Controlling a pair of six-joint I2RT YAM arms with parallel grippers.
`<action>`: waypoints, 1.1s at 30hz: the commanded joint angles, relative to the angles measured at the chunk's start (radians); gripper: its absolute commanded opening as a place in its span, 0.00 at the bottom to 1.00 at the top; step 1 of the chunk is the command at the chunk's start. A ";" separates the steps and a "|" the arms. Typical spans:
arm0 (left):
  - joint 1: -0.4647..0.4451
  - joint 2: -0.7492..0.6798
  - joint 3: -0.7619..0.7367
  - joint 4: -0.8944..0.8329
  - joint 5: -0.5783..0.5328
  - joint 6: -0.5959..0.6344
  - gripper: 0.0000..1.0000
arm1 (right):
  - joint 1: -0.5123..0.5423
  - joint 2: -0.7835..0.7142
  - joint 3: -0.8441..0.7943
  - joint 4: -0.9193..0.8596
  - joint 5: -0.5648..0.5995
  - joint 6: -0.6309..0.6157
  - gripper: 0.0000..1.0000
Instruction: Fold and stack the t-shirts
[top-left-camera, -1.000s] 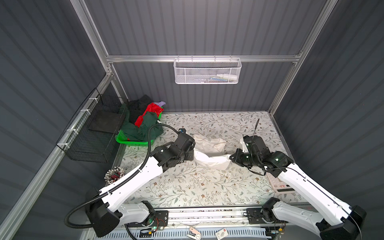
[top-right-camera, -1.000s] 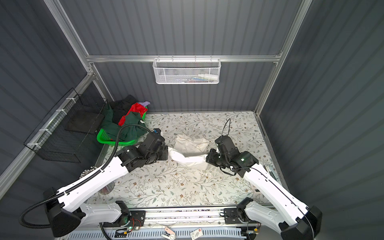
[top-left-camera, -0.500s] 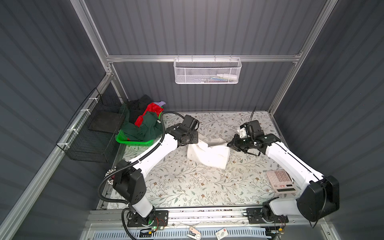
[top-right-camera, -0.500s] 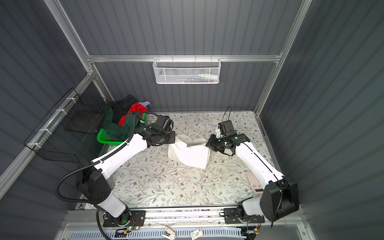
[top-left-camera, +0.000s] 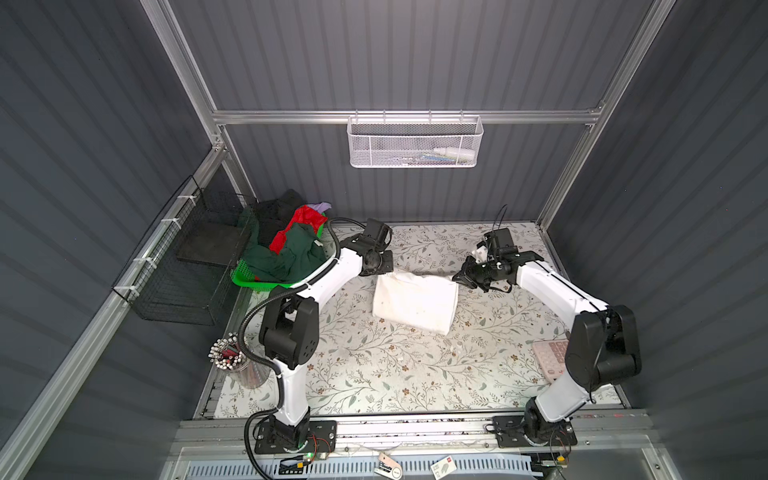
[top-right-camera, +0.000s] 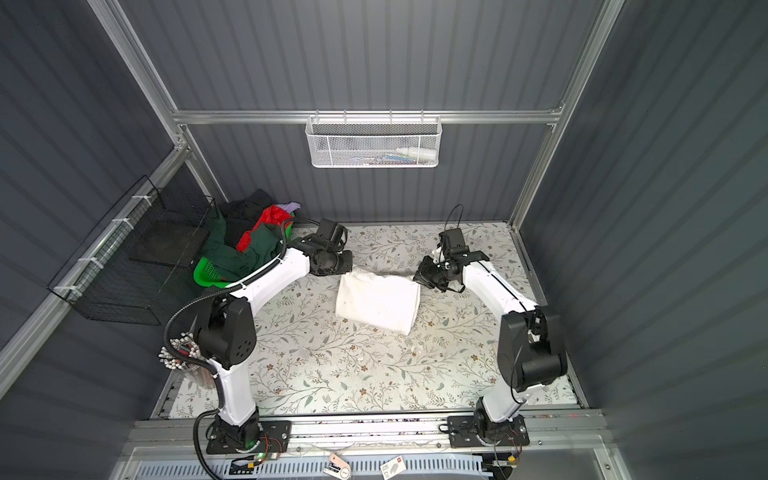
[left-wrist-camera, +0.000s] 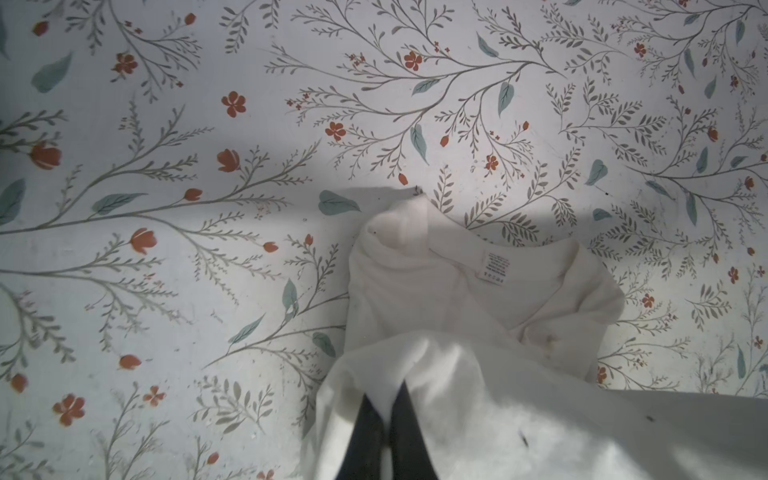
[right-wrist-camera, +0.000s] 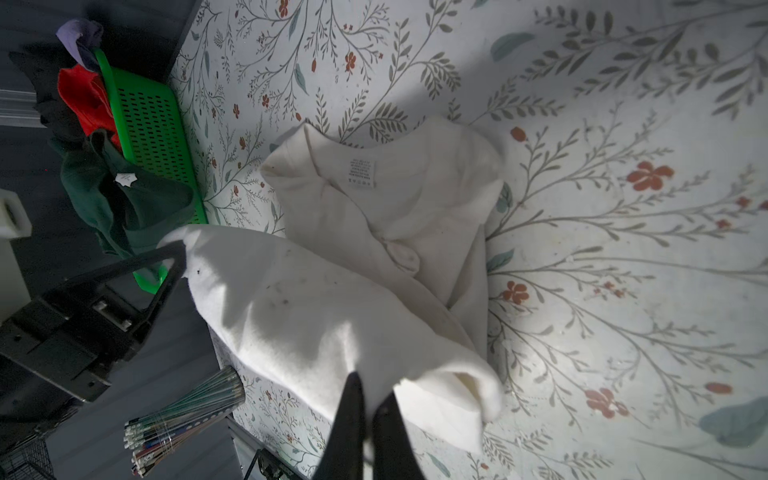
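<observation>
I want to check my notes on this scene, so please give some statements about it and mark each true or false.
1. The left gripper and the right gripper are both shut on the white t-shirt. True.
2. The white t-shirt lies in the green basket. False: it lies on the table; the basket holds a dark green shirt and a red shirt.
3. The shirt's label is visible. True.
4. The cup of pencils stands at the table's right edge. False: it stands at the left edge in both top views.
5. A white wire basket hangs on the back rail. True.
</observation>
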 joint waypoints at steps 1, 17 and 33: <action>0.031 0.057 0.088 0.024 0.055 0.021 0.00 | -0.015 0.065 0.056 0.037 -0.013 -0.016 0.03; 0.046 -0.005 -0.010 0.228 -0.034 0.080 1.00 | -0.037 0.085 0.024 -0.028 0.160 -0.050 0.85; 0.046 -0.170 -0.404 0.286 0.108 0.016 0.97 | 0.001 0.152 -0.134 0.157 0.163 0.038 0.78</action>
